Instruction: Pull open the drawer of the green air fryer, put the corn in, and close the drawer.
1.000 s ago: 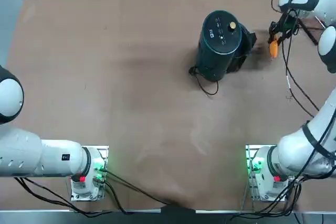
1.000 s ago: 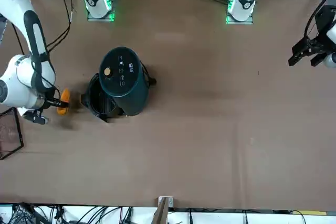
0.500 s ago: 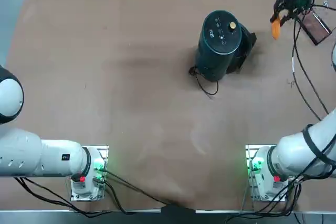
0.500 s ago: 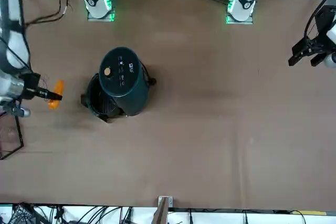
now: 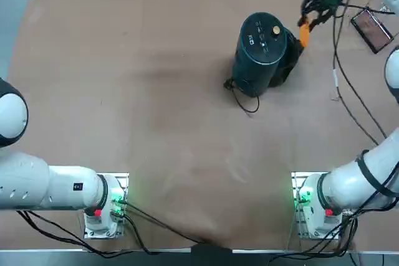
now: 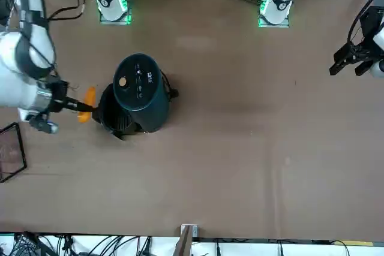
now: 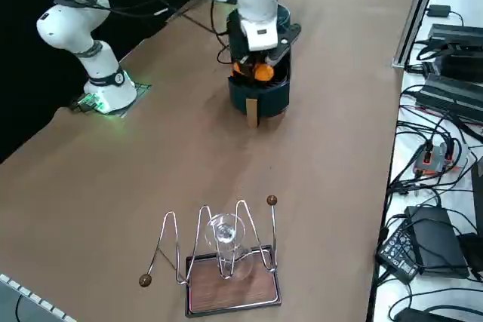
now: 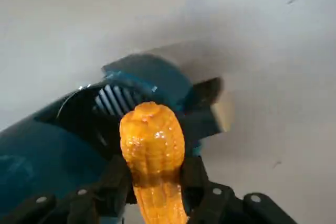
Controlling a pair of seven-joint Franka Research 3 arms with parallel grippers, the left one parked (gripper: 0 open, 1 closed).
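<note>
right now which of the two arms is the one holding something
The right arm: its gripper is shut on the corn, held beside the pulled-out drawer of the green air fryer. The other arm is parked away, carrying nothing.

Brown table [image 5: 156,91], cables [image 7: 445,148] and boxes beside it, dark surroundings

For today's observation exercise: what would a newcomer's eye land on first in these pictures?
The bright orange-yellow corn, clamped in the right gripper and held just above the open drawer. Next, the tall green air fryer on the brown table, far from the arm bases.
</note>
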